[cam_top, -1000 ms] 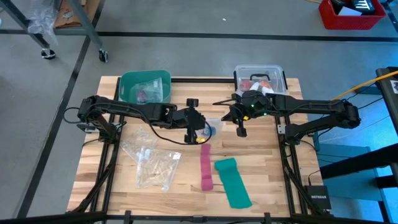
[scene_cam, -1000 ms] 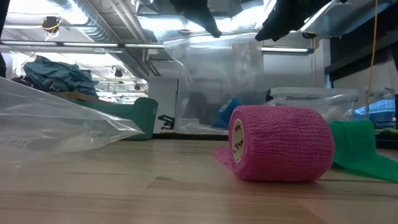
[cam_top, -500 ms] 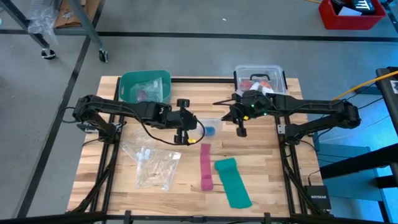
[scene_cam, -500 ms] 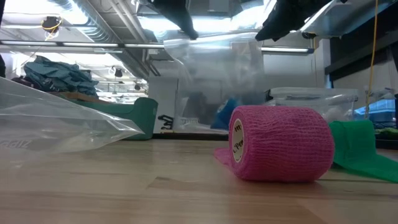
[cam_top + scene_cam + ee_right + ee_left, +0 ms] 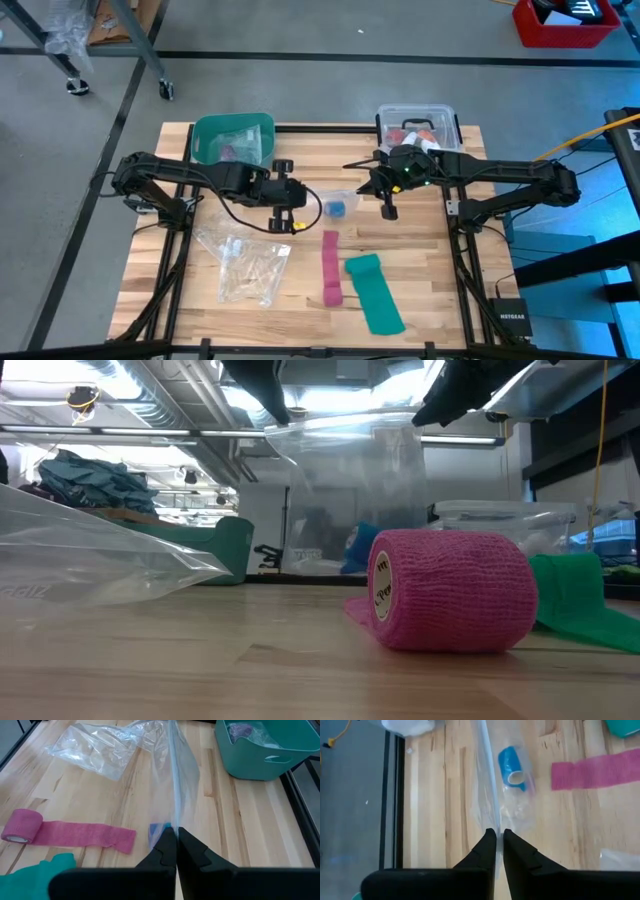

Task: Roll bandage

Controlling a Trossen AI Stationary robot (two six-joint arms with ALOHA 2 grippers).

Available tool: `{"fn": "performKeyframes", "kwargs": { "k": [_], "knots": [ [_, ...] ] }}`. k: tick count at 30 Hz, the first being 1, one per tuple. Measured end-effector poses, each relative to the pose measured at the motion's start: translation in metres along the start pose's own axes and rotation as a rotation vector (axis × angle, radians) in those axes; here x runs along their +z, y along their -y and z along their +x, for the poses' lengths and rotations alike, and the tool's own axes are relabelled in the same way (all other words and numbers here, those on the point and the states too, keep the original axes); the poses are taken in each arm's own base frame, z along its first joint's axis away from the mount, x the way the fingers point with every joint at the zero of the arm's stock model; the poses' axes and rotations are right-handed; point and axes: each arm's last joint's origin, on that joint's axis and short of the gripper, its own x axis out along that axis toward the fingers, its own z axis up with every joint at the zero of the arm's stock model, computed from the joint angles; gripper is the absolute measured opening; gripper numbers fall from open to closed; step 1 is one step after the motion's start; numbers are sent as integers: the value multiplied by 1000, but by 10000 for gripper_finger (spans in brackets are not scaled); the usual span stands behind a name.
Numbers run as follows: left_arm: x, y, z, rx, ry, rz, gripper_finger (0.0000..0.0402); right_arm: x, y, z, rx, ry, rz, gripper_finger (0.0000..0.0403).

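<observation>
The bandage is a small bright blue roll (image 5: 337,208) inside a clear plastic bag (image 5: 335,197) near the table's middle. It also shows in the left wrist view (image 5: 511,766) and in the low view (image 5: 360,546), low in the bag. My left gripper (image 5: 298,203) is shut on the bag's left end. My right gripper (image 5: 372,186) is shut on its right end. The bag's top edge (image 5: 345,426) runs between them. My left gripper pinches the clear bag's top edge (image 5: 492,822) between its two shut fingers at the bag's left end. The bag hangs below, and the edge runs straight away from the fingers. My right gripper pinches the same top edge (image 5: 174,817) between its two shut fingers at the bag's right end. The bag hangs below the fingers with the blue roll (image 5: 160,829) in it.
A pink strip with a rolled end (image 5: 331,268) and a teal-green strip (image 5: 374,290) lie toward the near edge. Another clear bag (image 5: 245,262) lies at the near left. A teal bin (image 5: 233,139) and a clear lidded box (image 5: 418,127) stand at the far edge.
My left gripper has gone toward the table's left edge, still shut on the bag. The bag's top edge has been drawn out wider and straight between the two grippers. My right gripper has kept still.
</observation>
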Motion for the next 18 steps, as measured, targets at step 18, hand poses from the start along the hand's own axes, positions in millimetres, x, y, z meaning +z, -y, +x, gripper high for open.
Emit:
{"fn": "performKeyframes", "kwargs": {
  "k": [18],
  "knots": [
    [18, -3, -1, 20, 177, -176, 173, 1, 0, 0, -1, 6, -1, 1]
  ]
}}
